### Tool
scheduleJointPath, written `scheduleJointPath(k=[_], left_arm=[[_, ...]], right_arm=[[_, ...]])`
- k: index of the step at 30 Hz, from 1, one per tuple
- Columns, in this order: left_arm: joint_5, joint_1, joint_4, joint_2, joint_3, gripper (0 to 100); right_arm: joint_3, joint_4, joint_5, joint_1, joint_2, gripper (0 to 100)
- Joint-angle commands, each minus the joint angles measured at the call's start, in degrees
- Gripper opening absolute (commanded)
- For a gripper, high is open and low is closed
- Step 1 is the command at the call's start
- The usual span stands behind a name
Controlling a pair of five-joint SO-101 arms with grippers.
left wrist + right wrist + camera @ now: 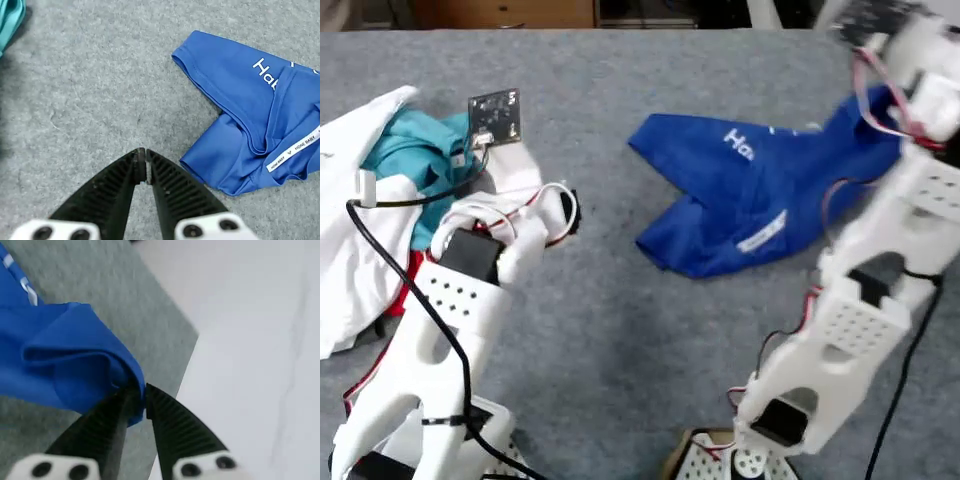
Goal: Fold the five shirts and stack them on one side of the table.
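A blue shirt point(760, 190) lies crumpled on the grey table at the right, white print facing up. My right gripper point(142, 390) is shut on a fold of the blue shirt point(65, 355) at its far right end, which is lifted off the table near the edge. My left gripper point(143, 165) is shut with nothing in it, hovering over bare grey cloth to the left of the blue shirt point(250, 110). In the high view the left gripper point(570, 212) sits between the blue shirt and a pile at the left.
The pile at the left edge holds a white shirt point(360, 200), a teal shirt point(415, 150) and a strip of red cloth point(415, 265), partly under the left arm. Past the table's right edge point(185, 360) is pale floor point(250, 340). Bare grey table point(620, 330) lies between the arms.
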Motion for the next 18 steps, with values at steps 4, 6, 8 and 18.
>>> scheduleJointPath(k=[4, 6, 8, 18], left_arm=[[-0.4, 0.2, 0.2, -1.0, -0.3, 2], [-0.4, 0.1, 0.2, -1.0, -0.3, 2], [-0.4, -1.1, 0.2, -1.0, -0.3, 2], [-0.4, -18.0, -0.2, -1.1, 2.1, 2]], right_arm=[[0.0, 1.1, -0.4, 11.6, 4.9, 0.5], [0.1, 1.1, 0.5, 13.8, 6.8, 0.5], [0.6, 1.1, 2.8, 15.4, 9.2, 0.5], [16.5, 1.0, 9.7, 21.8, 14.9, 0.9]])
